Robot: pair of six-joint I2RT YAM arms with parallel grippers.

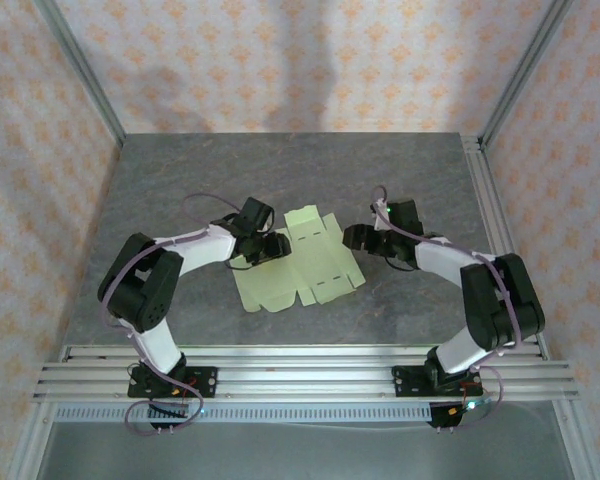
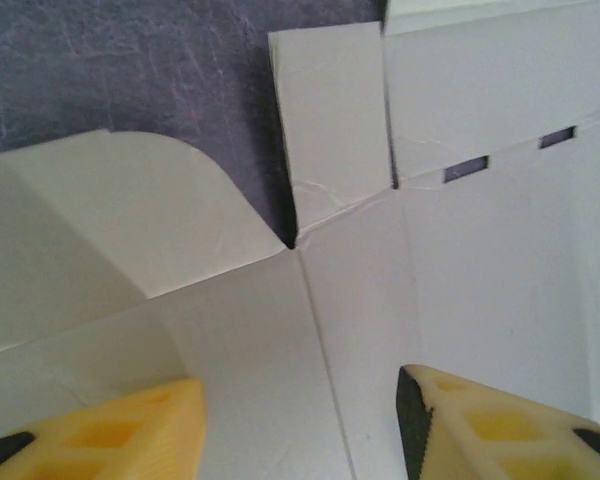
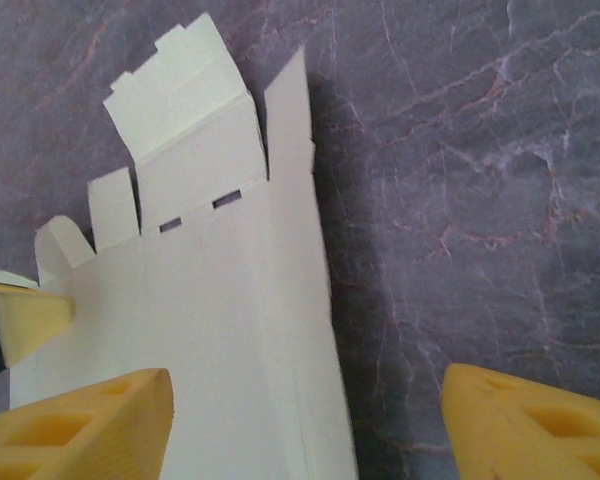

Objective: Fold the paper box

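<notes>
The paper box [image 1: 300,268] is a flat pale green die-cut sheet lying mid-table, with flaps and slots at its far end. My left gripper [image 1: 271,246] hovers over the sheet's left side. In the left wrist view its yellow fingers [image 2: 110,430] stand apart above a crease of the paper box [image 2: 330,300], beside a rounded flap [image 2: 130,220] that lifts slightly. My right gripper [image 1: 356,238] is at the sheet's right edge. Seen from the right wrist, the gripper [image 3: 308,385] is open, and the raised edge of the paper box [image 3: 230,300] runs between its fingers.
The grey marbled table [image 1: 300,170] stretches bare behind and beside the sheet. Aluminium rails [image 1: 300,365] carrying both arm bases run along the near edge. Patterned walls and frame posts [image 1: 80,70] close in the sides and back.
</notes>
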